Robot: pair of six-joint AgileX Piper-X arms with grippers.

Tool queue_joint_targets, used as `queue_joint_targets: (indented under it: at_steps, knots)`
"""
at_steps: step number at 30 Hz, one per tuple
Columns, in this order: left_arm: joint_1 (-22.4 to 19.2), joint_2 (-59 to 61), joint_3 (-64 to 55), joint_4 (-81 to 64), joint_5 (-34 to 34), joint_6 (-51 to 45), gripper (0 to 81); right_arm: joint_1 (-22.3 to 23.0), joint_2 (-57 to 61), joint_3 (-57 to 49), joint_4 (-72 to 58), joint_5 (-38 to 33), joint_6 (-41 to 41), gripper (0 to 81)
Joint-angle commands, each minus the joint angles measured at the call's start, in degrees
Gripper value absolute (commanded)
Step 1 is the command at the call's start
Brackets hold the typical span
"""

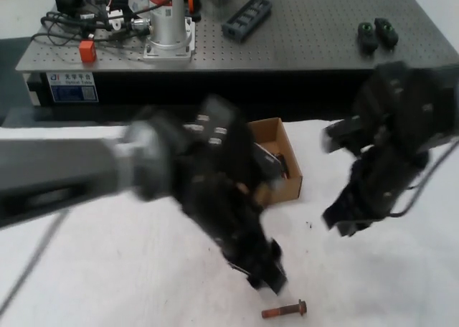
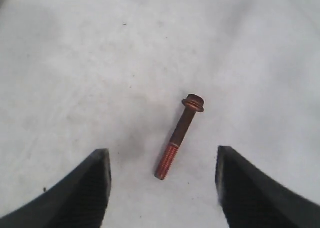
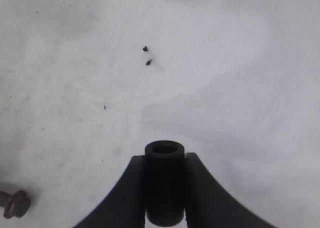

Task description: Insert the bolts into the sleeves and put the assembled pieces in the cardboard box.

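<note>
Left gripper [image 2: 162, 153], wide open above the bolt [image 2: 182, 133], should straddle its shank squarely; right gripper [image 3: 165, 159] clamps 1 sleeve [image 3: 165, 198]

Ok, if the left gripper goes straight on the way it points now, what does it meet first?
Most likely the bolt, lying flat on the white cloth between the open fingers of the left gripper. How far off it is, I cannot tell.

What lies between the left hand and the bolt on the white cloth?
Only bare white cloth. In the left wrist view the bolt lies between the open fingers of the left hand, touching neither.
</note>
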State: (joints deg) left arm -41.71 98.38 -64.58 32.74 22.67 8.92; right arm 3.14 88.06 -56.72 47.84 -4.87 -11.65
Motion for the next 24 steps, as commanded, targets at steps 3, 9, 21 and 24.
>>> queue_joint_targets:
  at_steps: [3,9,21,24]
  knots:
    - [-3.67,12.07,-13.72,12.67,-5.17,11.17,43.2,-2.34,-4.6,2.2,0.54,-3.99,1.59,4.8]
    - [-6.64,18.39,-21.18,18.1,-9.94,17.62,39.1,-4.02,-10.73,5.19,-0.27,-4.96,1.75,4.8]
    - [-12.48,22.63,-21.38,16.59,-16.11,24.26,30.5,-3.99,-12.32,5.32,-0.16,-5.14,2.02,4.8]
    - [-12.48,22.67,-21.38,16.59,-16.11,24.16,12.6,-3.99,-12.91,5.32,-0.16,-5.14,2.02,4.8]
